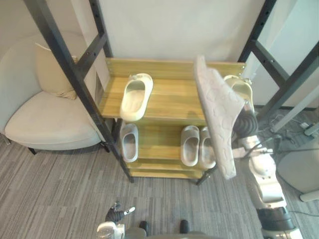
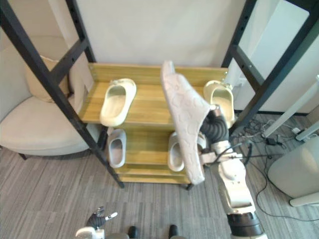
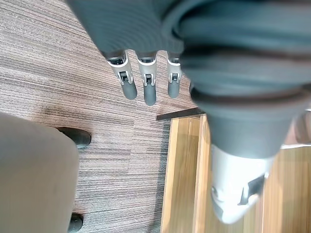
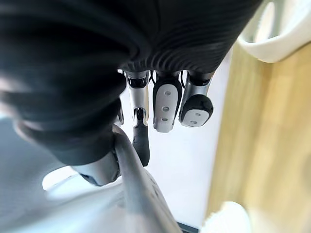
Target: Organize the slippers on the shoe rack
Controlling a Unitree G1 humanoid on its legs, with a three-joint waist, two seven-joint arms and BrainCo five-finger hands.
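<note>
Right eye view shows pale slipper, sole embossed.

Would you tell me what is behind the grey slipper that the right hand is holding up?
A cream slipper on the top shelf peeks past the grey slipper, partly covered. On the lower shelf two pale slippers stand, one partly covered.

Shoe rack top shelf holds left slipper and right slipper, well apart. Lower shelf — single slipper left, pair right. Armchair stands left of rack — raised slipper before its right side.
</note>
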